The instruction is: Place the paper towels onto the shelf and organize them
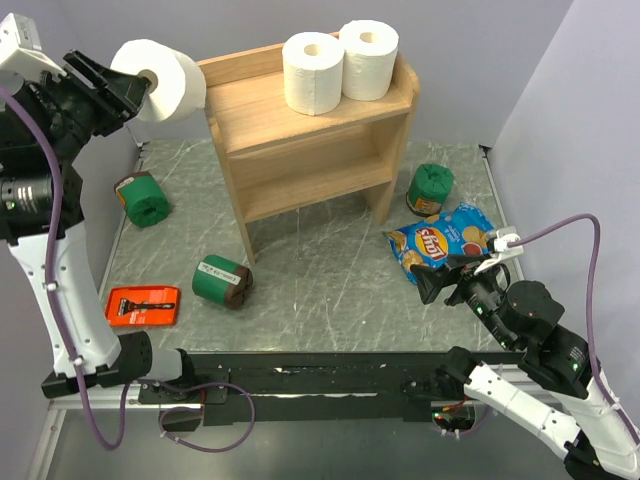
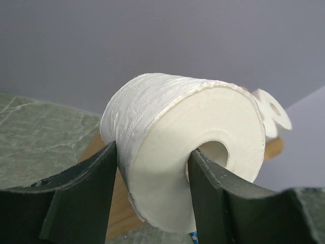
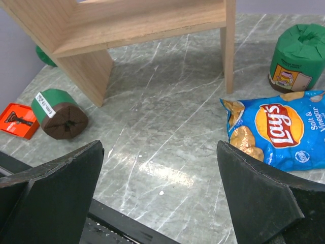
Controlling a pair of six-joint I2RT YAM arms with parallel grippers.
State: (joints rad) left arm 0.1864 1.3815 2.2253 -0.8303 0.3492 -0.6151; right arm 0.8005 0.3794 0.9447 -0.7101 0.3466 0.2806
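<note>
Top external view has the left claw (image 1: 128, 88) raised high at the left of the scene, clenched on a white paper towel roll (image 1: 165, 80) that hangs on its side in the air, well above the worktop (image 1: 320, 270). The left wrist view gives the grip plainly: one finger (image 2: 208, 198) reaches into the core hole and the other presses the outer wrap, so the wall of the roll (image 2: 167, 127) is pinched between them. The held roll sits just beside the left end of the wooden shelf (image 1: 300, 128), about level with its top tier; whether it touches the side rim I cannot tell. Two other rolls are on that top tier, towards its right end, standing on end with their core holes up and touching each other: the nearer roll (image 1: 313, 72) and the farther roll (image 1: 368, 60). The lower tier holds nothing. The right claw (image 1: 440, 275) hovers well above the right of the worktop, released, its jaws spread wide with only bare marble between them in the right wrist view (image 3: 160, 188). A blue chips bag (image 1: 440, 240) lies flat just beyond it. Three green packages rest on the worktop: one left of the shelf (image 1: 145, 200), one in front of it (image 1: 222, 280), one at its right leg (image 1: 430, 188). An orange razor pack (image 1: 143, 305) lies near the left arm's base.
</note>
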